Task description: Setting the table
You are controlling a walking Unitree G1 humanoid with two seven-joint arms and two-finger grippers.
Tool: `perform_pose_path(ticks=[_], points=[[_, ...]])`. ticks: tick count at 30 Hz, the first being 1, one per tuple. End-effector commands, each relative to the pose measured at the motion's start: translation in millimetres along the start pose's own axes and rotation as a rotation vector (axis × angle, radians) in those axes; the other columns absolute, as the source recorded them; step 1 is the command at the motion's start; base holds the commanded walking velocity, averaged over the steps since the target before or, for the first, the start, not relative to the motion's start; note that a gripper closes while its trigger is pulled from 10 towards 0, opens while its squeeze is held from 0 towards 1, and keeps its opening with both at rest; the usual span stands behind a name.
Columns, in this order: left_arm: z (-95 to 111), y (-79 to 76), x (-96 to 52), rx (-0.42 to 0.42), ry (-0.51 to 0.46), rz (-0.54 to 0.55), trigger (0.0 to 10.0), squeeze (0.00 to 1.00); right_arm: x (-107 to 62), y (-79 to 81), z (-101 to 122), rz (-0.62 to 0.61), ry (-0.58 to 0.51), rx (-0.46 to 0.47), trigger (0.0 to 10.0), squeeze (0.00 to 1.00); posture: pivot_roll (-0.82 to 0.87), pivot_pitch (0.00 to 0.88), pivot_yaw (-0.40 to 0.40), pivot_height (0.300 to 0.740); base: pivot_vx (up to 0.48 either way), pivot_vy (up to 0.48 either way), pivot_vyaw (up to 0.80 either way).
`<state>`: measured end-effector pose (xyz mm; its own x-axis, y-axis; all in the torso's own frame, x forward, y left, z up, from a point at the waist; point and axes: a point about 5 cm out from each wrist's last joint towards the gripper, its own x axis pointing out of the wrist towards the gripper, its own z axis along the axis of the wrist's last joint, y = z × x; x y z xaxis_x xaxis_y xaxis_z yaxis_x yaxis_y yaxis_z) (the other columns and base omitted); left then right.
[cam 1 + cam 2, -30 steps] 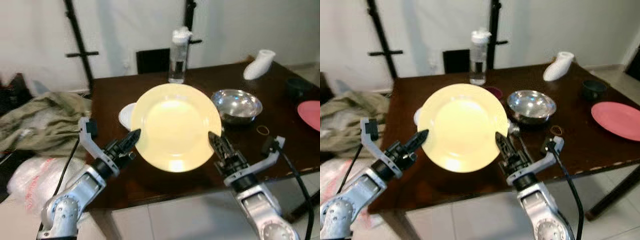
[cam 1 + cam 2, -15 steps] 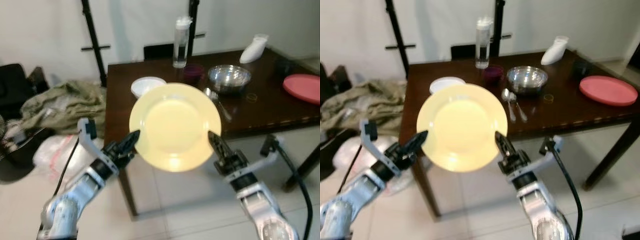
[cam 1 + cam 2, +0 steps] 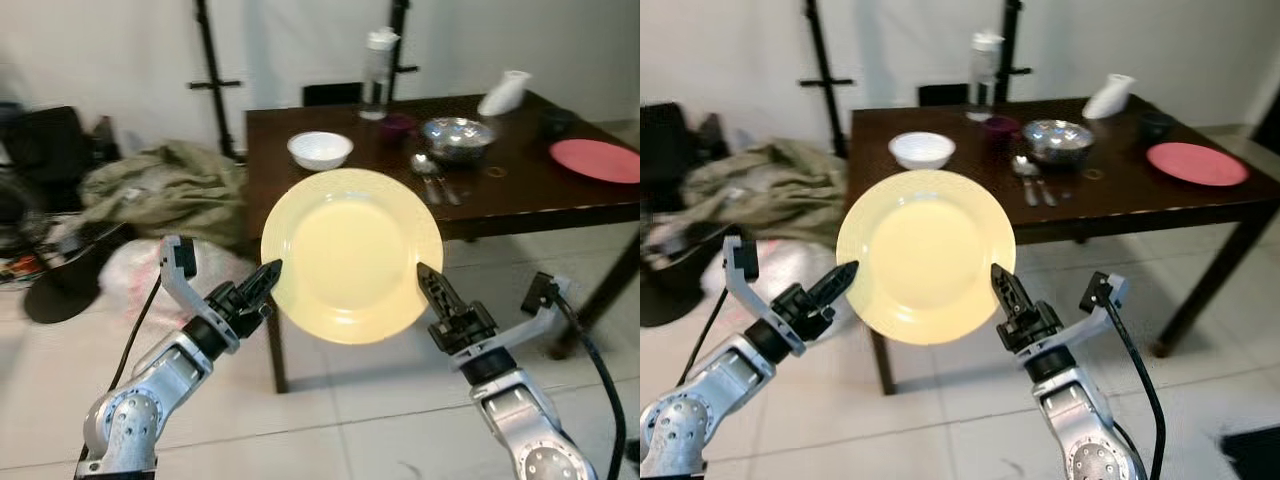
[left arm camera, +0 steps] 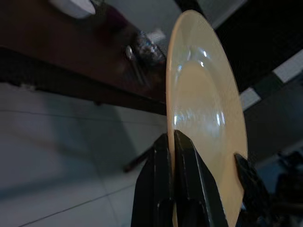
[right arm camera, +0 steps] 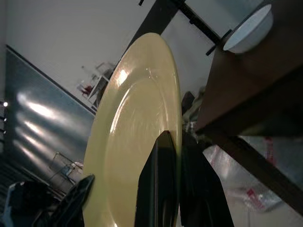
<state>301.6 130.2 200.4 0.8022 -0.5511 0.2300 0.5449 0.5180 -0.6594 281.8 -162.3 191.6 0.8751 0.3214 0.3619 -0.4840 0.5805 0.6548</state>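
A large pale yellow plate [image 3: 350,255] hangs in the air in front of me, face toward the camera. My left gripper [image 3: 268,277] is shut on its left rim and my right gripper [image 3: 426,279] is shut on its right rim. The wrist views show each pair of black fingers [image 4: 173,179] [image 5: 176,184] pinching the plate's edge [image 5: 137,137]. Behind it stands the dark wooden table [image 3: 520,195], now well away from me. On it are a white bowl [image 3: 320,150], a steel bowl [image 3: 456,133], a fork and spoon [image 3: 432,185] and a red plate [image 3: 596,159].
A clear water bottle [image 3: 376,60], a small dark cup [image 3: 396,125], a white object [image 3: 502,92] and a dark mug [image 3: 556,122] stand at the table's back. An olive cloth heap [image 3: 165,195] and bags [image 3: 130,270] lie on the tiled floor to the left.
The camera has pulled back from the table, which now looks smaller and farther off. The plate stays gripped between both grippers in the same pose.
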Motion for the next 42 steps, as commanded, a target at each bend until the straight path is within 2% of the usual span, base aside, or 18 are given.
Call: perform_pose_path(ticks=[1,42], points=[[-4,2.3,0.7,0.013,0.025,0.028,10.0,0.0,0.1,2.6,1,0.014,0.005,-0.02,10.0,0.0,0.0,0.061,0.103,0.701,0.0,0.0,0.0],[-4,12.8,3.9,0.055,0.016,0.125,10.0,0.0,3.1,3.1,-1,0.029,0.011,-0.036,10.0,0.0,0.01,0.051,0.103,0.701,0.0,0.0,0.74]])
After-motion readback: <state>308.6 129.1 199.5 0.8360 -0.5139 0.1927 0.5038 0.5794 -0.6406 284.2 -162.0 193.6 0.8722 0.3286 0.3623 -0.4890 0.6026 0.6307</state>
